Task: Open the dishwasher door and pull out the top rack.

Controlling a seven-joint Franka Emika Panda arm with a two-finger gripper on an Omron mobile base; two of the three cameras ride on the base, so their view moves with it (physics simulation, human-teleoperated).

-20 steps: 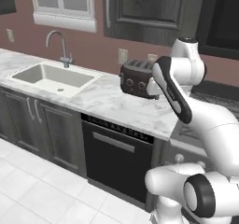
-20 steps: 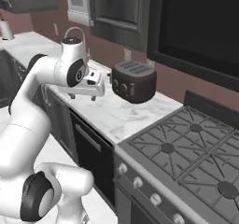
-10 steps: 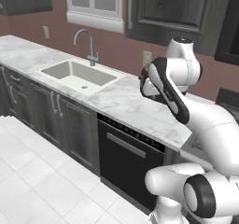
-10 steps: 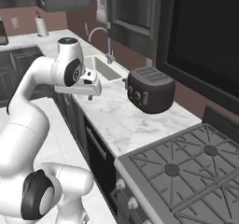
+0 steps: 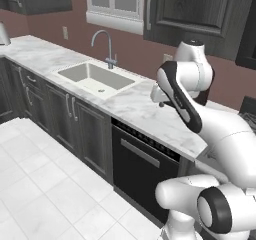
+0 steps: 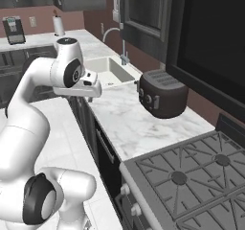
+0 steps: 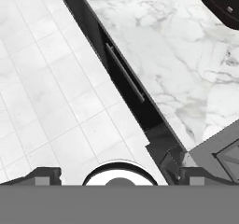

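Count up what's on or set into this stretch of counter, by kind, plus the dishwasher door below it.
Sink: 1
Faucet: 1
Toaster: 1
Dishwasher door: 1, closed
Total: 4

One dishwasher door (image 5: 141, 170), one toaster (image 6: 161, 93), one sink (image 5: 92, 77), one faucet (image 5: 106, 47).

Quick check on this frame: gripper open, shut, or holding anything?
Gripper: open, holding nothing; its two finger tips stand wide apart at the bottom of the hand view, above the closed dishwasher door.
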